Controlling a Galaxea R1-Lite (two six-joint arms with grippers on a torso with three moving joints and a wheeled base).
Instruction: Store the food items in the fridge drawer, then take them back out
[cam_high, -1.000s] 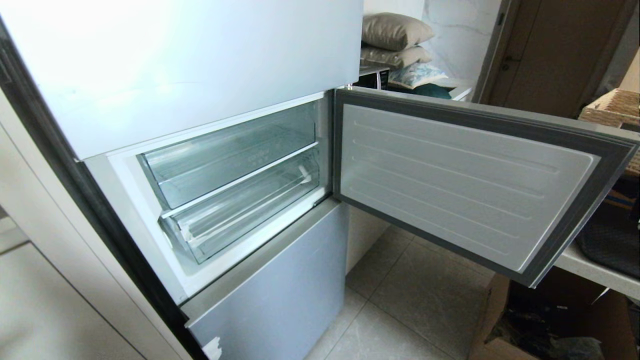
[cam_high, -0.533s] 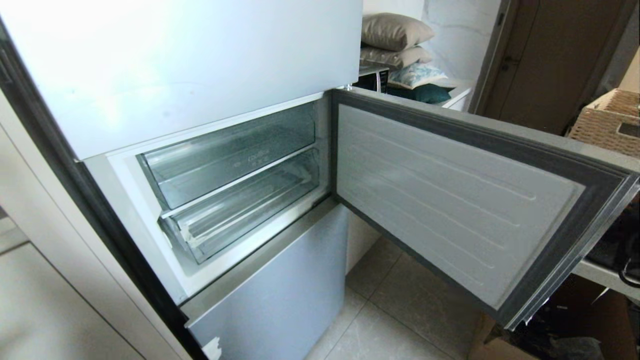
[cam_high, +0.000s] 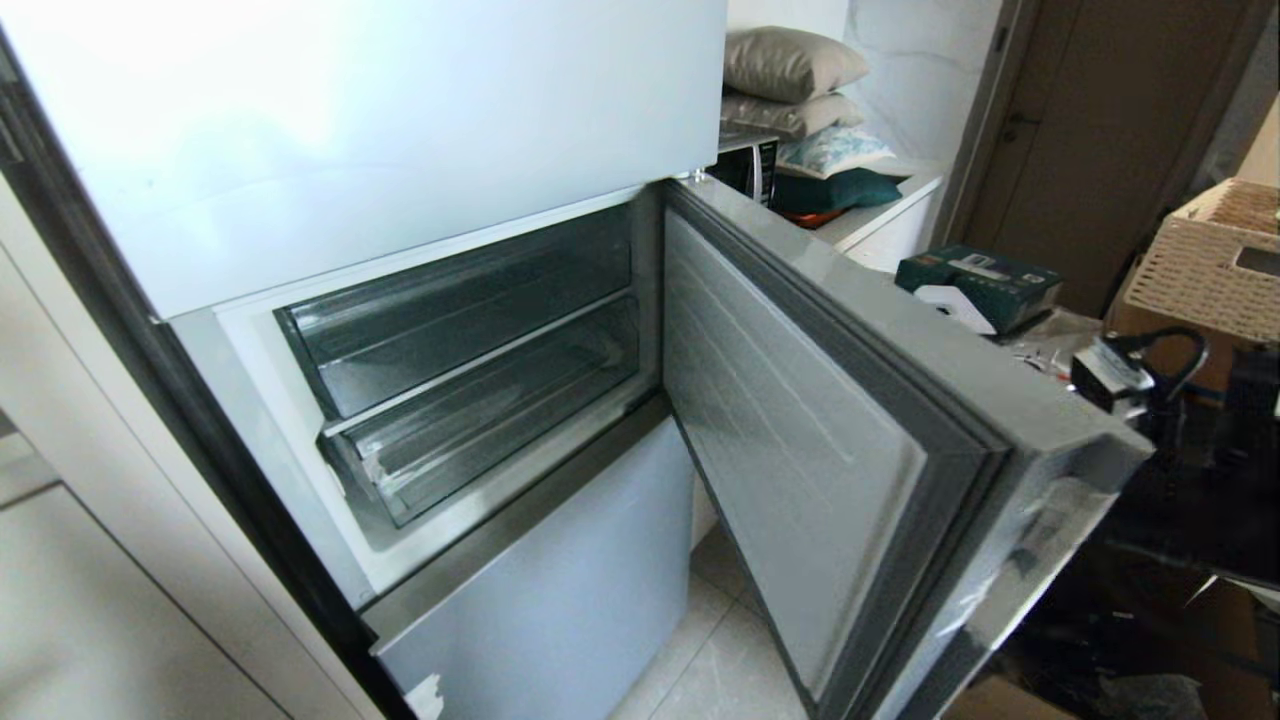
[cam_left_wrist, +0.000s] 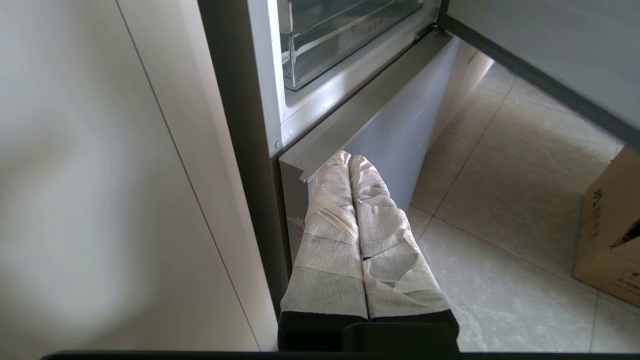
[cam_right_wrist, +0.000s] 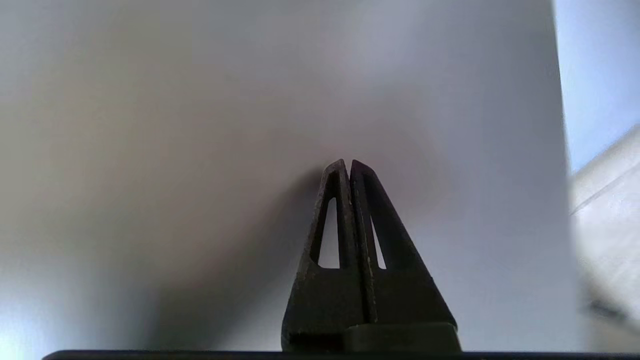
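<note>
Drawer (cam_high: 480, 440) pushed in, lower of two clear bins in the fridge; door (cam_high: 800, 450) partly open. Right tool (cam_right_wrist: 348, 165) closed, empty, tips at a pale panel. Left tool (cam_left_wrist: 350, 161) closed, low beside fridge.

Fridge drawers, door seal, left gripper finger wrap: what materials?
Fridge drawers: clear glossy plastic, see-through with glare. Door seal: dark grey ribbed strip, likely rubber. Left gripper fingers: wrapped in white fibrous, creased material, probably cloth tape or fabric; shut together.
</note>
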